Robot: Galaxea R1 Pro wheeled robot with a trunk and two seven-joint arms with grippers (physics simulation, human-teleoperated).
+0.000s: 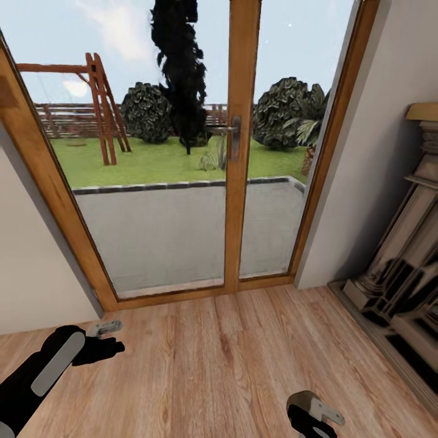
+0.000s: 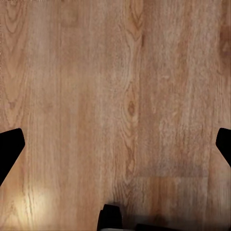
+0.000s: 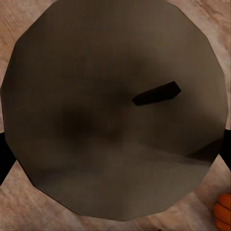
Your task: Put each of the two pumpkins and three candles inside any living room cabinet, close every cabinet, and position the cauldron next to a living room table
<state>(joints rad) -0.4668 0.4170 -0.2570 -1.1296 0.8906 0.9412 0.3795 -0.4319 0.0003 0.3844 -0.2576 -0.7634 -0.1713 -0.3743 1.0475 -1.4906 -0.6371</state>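
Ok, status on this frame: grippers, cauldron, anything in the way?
Left gripper open over bare wood floor. Right gripper with a candle under its wrist camera, state unclear. Pumpkin on the floor, no cauldron in view. Glass doors ahead.

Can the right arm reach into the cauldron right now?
No. The right gripper's state is unclear, with a candle right under the wrist camera, and no cauldron is in view. An orange pumpkin sits on the wooden floor.

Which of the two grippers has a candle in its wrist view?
The right gripper: its wrist view looks down onto the candle, with a pumpkin on the floor. The left gripper has bare wood floor under it.
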